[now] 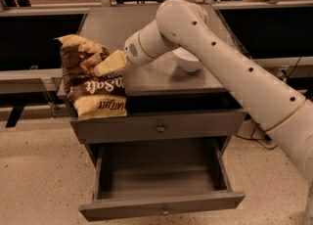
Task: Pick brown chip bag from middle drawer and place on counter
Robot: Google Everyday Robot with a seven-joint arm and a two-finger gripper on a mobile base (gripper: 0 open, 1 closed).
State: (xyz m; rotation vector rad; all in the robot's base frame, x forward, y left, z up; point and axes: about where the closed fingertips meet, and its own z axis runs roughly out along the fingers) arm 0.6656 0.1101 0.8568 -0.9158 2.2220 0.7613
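Ok, hand (106, 66) is open at the brown chip bag (90, 89) at the front-left corner of the tabletop (122, 23). Bag stands roughly upright, with its lower tan end hanging past the front edge over the upper drawer front (195, 123). Below that, middle drawer (161, 204) is pulled open. White bowl (188, 62) sits on the tabletop, partly behind the arm (230, 67).

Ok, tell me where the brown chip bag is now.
The brown chip bag is at the front-left corner of the counter in the camera view, by the open gripper, lower end overhanging the edge, left of the white bowl.
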